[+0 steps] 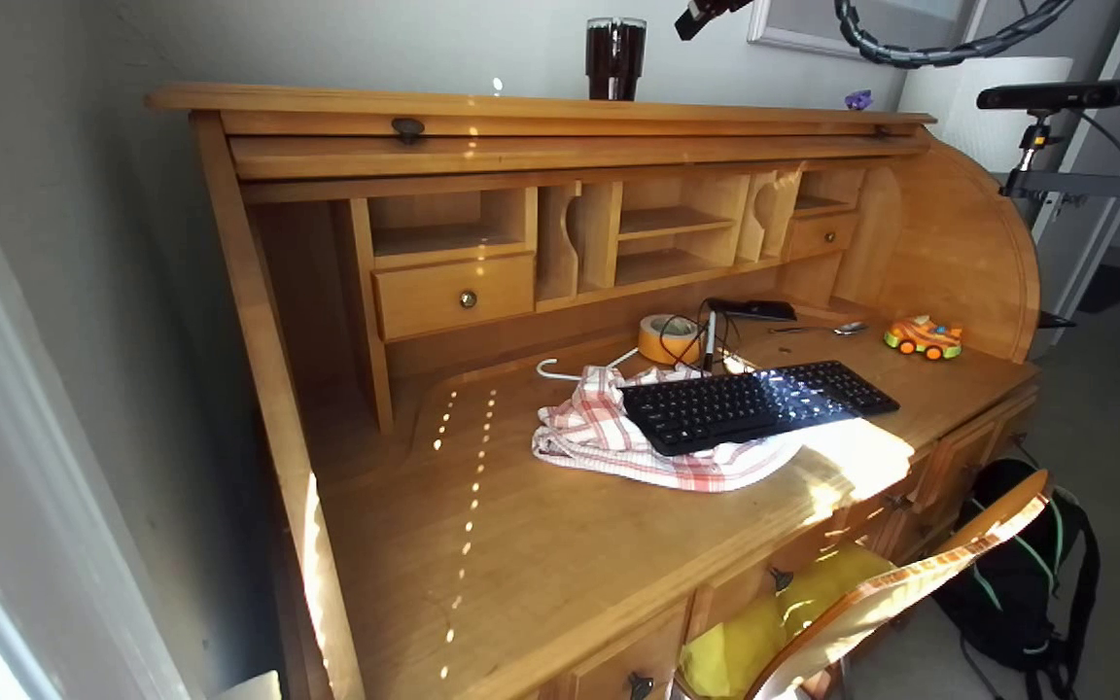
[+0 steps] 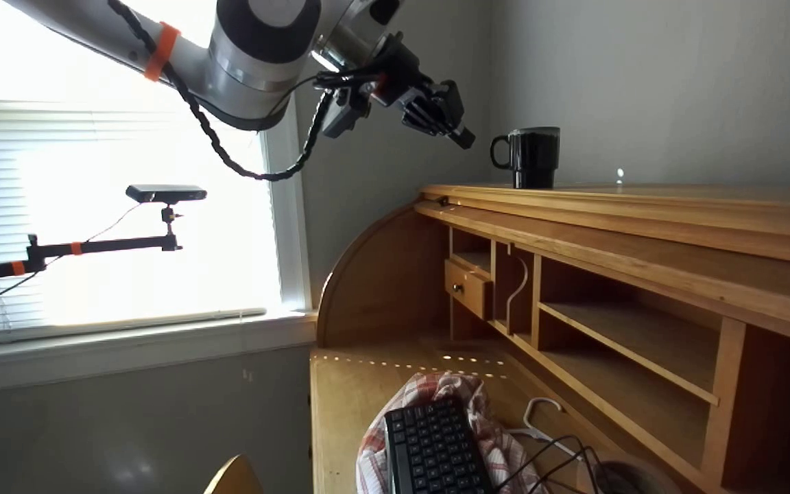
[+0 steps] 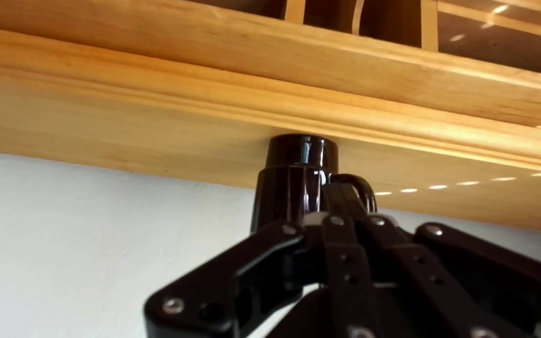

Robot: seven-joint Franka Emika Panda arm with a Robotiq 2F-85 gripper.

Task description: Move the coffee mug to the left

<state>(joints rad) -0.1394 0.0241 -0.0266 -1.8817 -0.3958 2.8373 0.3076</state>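
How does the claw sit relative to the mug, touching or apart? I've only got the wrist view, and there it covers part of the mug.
Observer: Apart. In an exterior view a gap shows between the claw and the mug.
Operator: Good. Rim's hidden for me. Is it upright?
Observer: Yes, rim up in both exterior views, standing on the top ledge.
Operator: And lower down, outside my frame?
Observer: A black keyboard rests partly on a red-and-white checked cloth.
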